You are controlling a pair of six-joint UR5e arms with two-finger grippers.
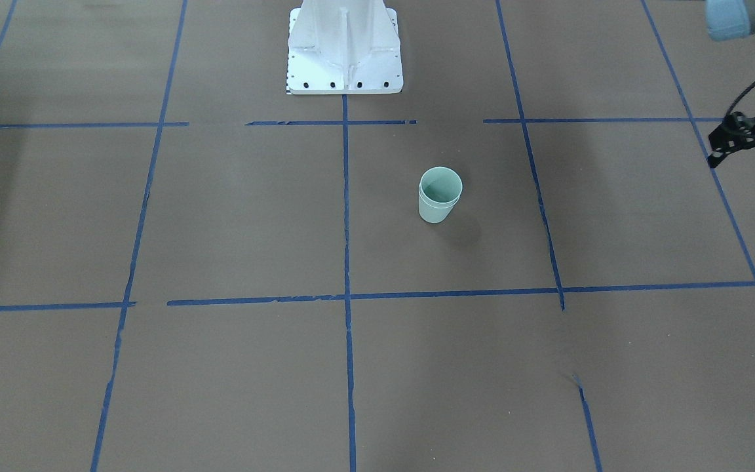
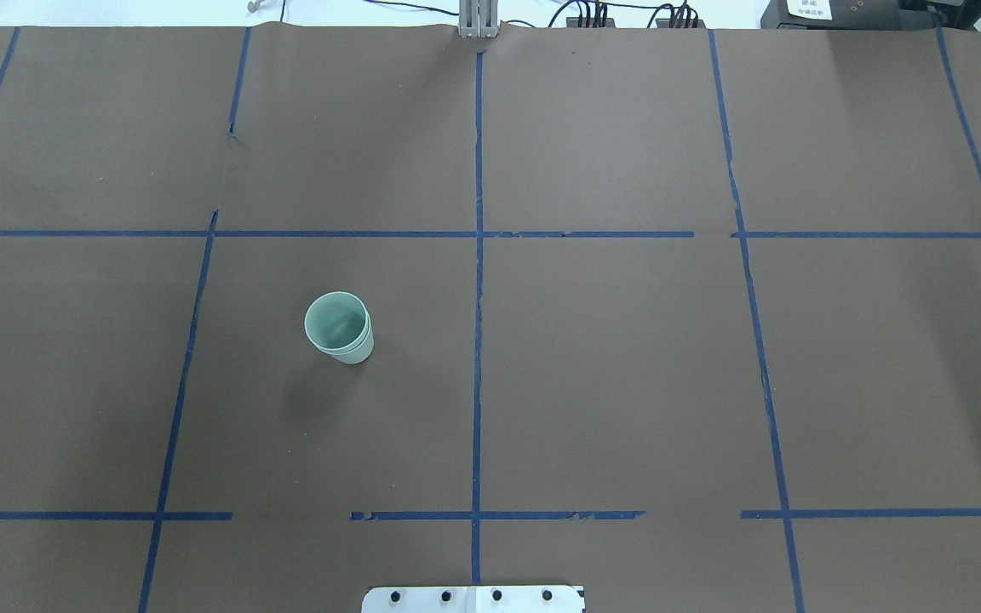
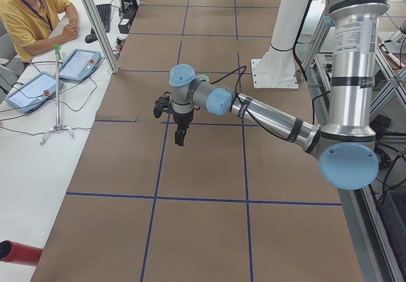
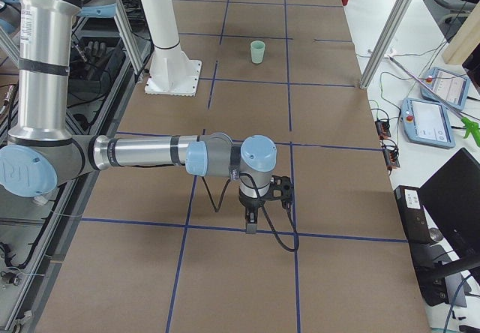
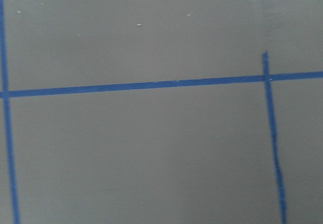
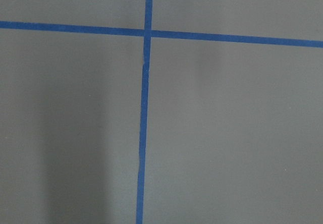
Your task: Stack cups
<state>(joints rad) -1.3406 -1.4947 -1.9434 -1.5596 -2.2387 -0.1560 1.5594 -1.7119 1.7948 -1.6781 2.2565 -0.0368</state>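
The cups, one nested in the other, stand upright on the brown table gridded with blue tape, near the white robot base and well apart from both grippers. The left gripper is cut off at the front view's edge, its fingers apart. The right gripper shows only from the side, but it is open too.

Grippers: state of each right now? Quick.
Left gripper: open, holding nothing; partly cut off at the front view's edge.
Right gripper: open, holding nothing; it shows only in the exterior right view.
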